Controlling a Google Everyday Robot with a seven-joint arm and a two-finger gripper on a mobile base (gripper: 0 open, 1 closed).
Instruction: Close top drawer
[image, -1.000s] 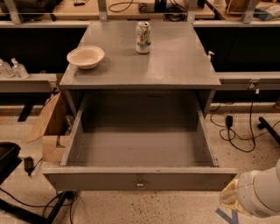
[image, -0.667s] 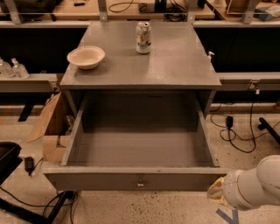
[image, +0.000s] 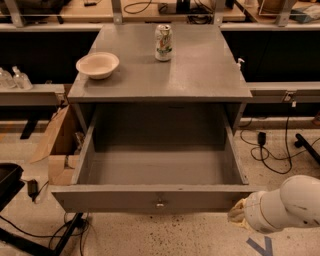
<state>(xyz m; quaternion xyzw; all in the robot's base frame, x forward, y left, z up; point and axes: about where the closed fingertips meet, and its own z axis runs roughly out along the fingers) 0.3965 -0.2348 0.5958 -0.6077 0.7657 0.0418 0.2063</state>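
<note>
The top drawer (image: 150, 198) is a wide, deep grey drawer pulled far out of the grey cabinet. Its inside is empty. Its flat front panel faces me and has a small metal knob (image: 160, 202) at the centre. My gripper (image: 238, 214) sits at the lower right, at the right end of the front panel, at the tip of the white arm (image: 285, 205). It is mostly hidden behind the arm.
A white bowl (image: 97, 65) and a drink can (image: 163, 42) stand on the cabinet top (image: 200, 70). A cardboard box (image: 57, 150) sits on the floor to the left. Cables (image: 270, 150) lie on the floor to the right. A black object (image: 7, 182) is at the far left.
The arm and gripper have moved left, from the lower right corner toward the right end of the drawer front. The drawer has moved in slightly.
</note>
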